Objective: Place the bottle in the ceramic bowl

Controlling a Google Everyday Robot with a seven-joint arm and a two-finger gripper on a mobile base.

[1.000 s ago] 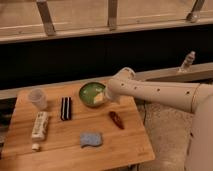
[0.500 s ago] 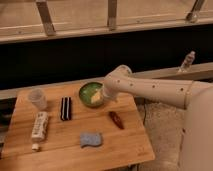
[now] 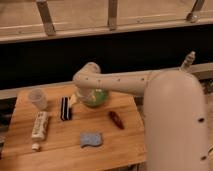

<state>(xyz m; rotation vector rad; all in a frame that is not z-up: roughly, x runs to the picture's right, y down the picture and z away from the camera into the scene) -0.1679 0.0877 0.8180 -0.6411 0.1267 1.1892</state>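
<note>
Gripper (image 3: pixel 81 96) hangs wide and empty at the left rim of the bowl (image 3: pixel 99 98). The bottle (image 3: pixel 39 125) lies flat on the table (image 3: pixel 125 145), well apart, to the gripper's left and nearer the camera. Nothing is done yet: reaching, grasping and carrying all remain.

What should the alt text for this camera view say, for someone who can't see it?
A white robot arm reaches from the right over a wooden table, its open gripper hanging at the rim of a green ceramic bowl. The cream bottle lies near the table's left edge, below a plastic cup, with a blue sponge nearby.
</note>
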